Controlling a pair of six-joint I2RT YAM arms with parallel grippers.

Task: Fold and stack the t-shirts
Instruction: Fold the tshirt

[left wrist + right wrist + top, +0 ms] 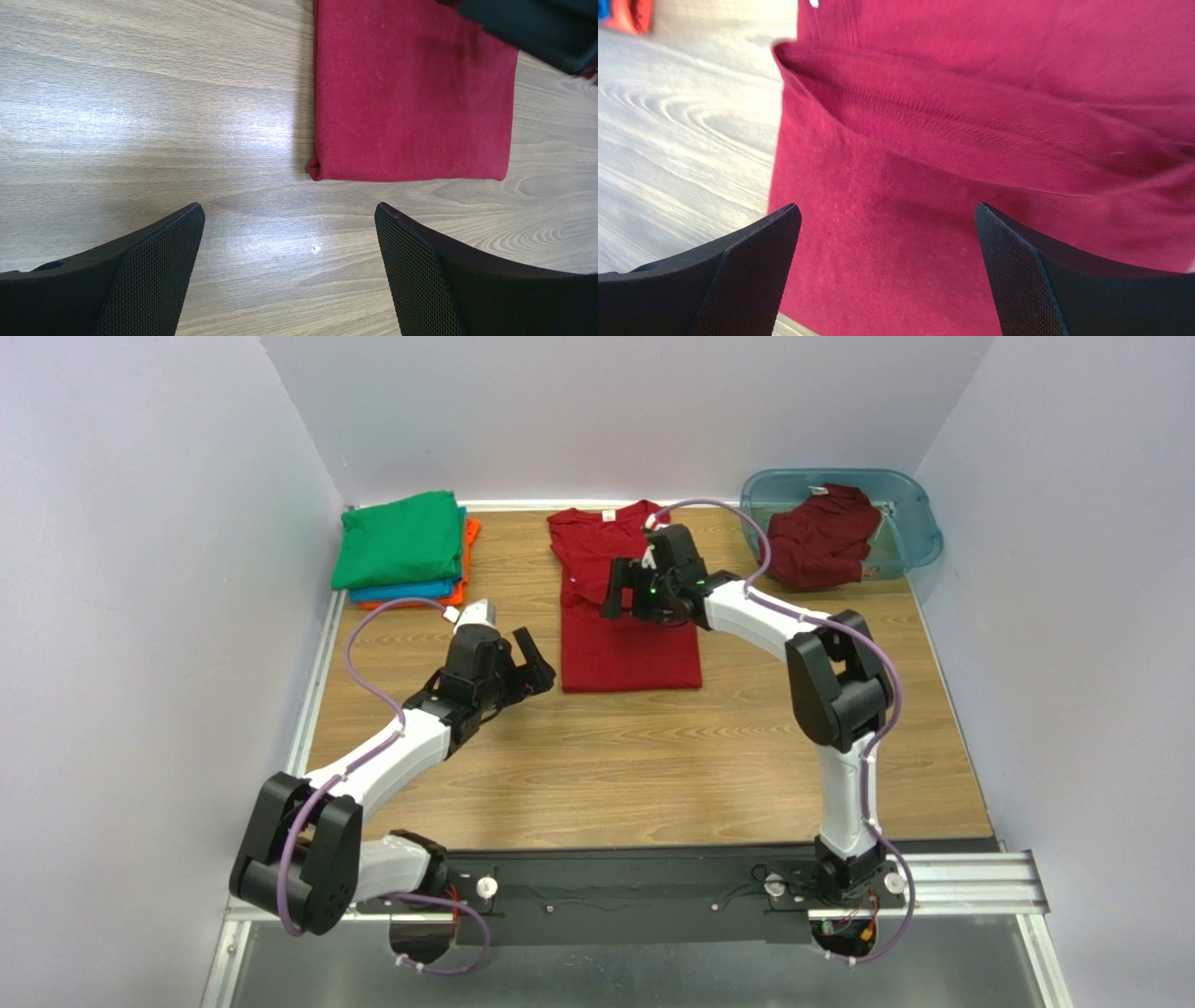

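Note:
A dark red t-shirt (624, 623) lies on the table, folded into a long strip; it also shows in the left wrist view (414, 98) and the right wrist view (990, 175). My right gripper (629, 594) is open, low over the shirt's middle, with a fold edge just ahead. My left gripper (536, 667) is open and empty over bare wood, just left of the shirt's near corner. A second dark red t-shirt (824, 536) lies crumpled in the teal tub (915, 525). A folded green t-shirt (403, 539) tops a stack over the blue (421, 594) and orange (470, 539) shirts.
White walls close in the table at the back and both sides. The stack sits at the back left, the tub at the back right corner. Bare wood (631, 756) lies between the shirt and the arm bases.

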